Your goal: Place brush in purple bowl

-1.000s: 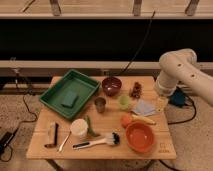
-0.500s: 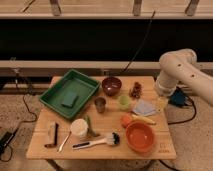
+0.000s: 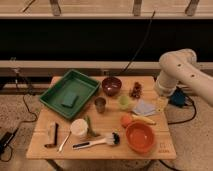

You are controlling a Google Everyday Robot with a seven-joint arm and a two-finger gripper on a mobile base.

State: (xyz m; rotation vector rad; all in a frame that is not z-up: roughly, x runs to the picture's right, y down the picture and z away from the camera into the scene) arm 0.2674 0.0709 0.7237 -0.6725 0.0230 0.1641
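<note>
The brush point(image 3: 97, 143) lies flat near the table's front edge, black handle to the left, white toward the bristle head point(image 3: 113, 139) on the right. The purple bowl point(image 3: 111, 85) stands at the back middle of the wooden table point(image 3: 45, 150) and looks empty. My white arm comes in from the right. Its gripper point(image 3: 161, 102) hangs over the table's right edge, beside a blue cloth point(image 3: 144, 106). It is far from the brush and to the right of the bowl.
A green tray point(image 3: 55, 95) holding a green sponge point(image 3: 70, 100) sits back left. A metal cup point(image 3: 100, 104), green cup point(image 3: 124, 101), orange bowl point(image 3: 139, 136), orange ball point(image 3: 126, 120), white cup point(image 3: 78, 127), spoon point(image 3: 64, 142) and a wooden-and-black tool point(image 3: 51, 135) stand around.
</note>
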